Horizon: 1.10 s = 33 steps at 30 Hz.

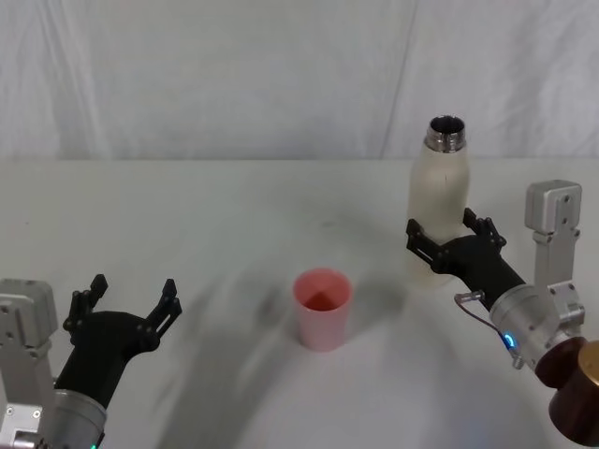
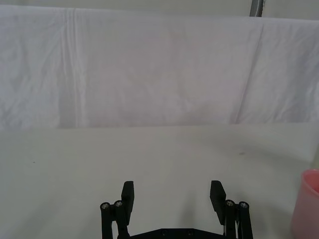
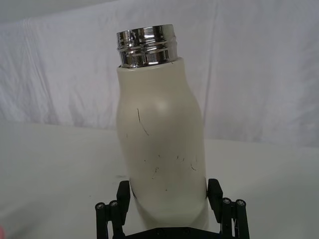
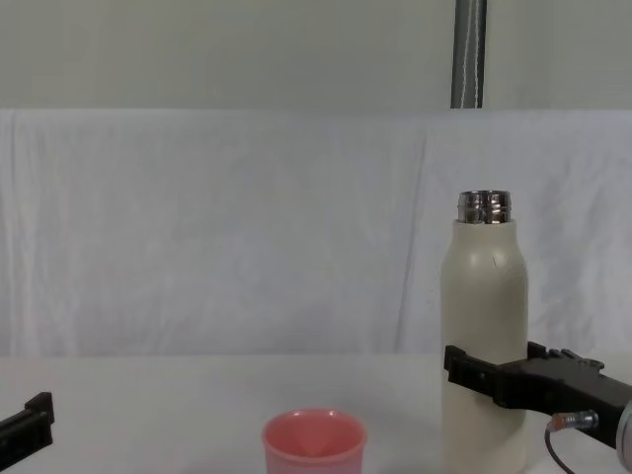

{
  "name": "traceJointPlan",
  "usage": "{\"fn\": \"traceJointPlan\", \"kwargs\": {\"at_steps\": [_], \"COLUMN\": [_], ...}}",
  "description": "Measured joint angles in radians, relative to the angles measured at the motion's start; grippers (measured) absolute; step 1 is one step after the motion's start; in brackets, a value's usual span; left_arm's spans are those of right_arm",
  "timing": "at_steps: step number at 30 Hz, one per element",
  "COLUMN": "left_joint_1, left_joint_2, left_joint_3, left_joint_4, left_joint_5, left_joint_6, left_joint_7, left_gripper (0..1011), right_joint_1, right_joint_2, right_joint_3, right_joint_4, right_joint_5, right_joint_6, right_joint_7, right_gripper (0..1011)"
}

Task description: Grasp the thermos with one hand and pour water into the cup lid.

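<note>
Here, in the head view, the thermos (image 1: pixel 438 210) is seen standing upright on the white table (image 1: pixel 215 215), to the right of and slightly behind the cup lid (image 1: pixel 323 308). The right gripper (image 1: pixel 451 241) is open around the thermos's lower body, one finger on each side. The left gripper (image 1: pixel 131 299) is held well to the left of the cup lid, fingers spread and holding nothing.

In the left wrist view, the left gripper's (image 2: pixel 172 195) fingers are spread over bare table, with the cup lid's (image 2: pixel 307 204) pink wall at the frame edge.

In the right wrist view, the thermos (image 3: pixel 160 144) (steel neck uncapped) is between both open fingers.

In the chest view, the thermos (image 4: pixel 484 326) stands right of the cup lid (image 4: pixel 314 443), open fingers around it low down.
</note>
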Motion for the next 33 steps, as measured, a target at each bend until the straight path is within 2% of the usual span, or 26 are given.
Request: {"fn": "traceJointPlan", "kwargs": {"at_steps": [22, 33], "left_joint_1": [0.000, 0.000], "left_joint_2": [0.000, 0.000], "left_joint_3": [0.000, 0.000], "left_joint_4": [0.000, 0.000], "left_joint_5": [0.000, 0.000], "left_joint_6": [0.000, 0.000], "left_joint_7": [0.000, 0.000], "left_gripper": [1001, 1001], "right_joint_1": [0.058, 0.074], "right_joint_2": [-0.015, -0.016], "right_joint_3": [-0.011, -0.008], "right_joint_4": [0.091, 0.116], "right_joint_5": [-0.006, -0.007], "right_joint_6": [-0.030, -0.038], "right_joint_7": [0.006, 0.013], "right_gripper": [1000, 1000]}}
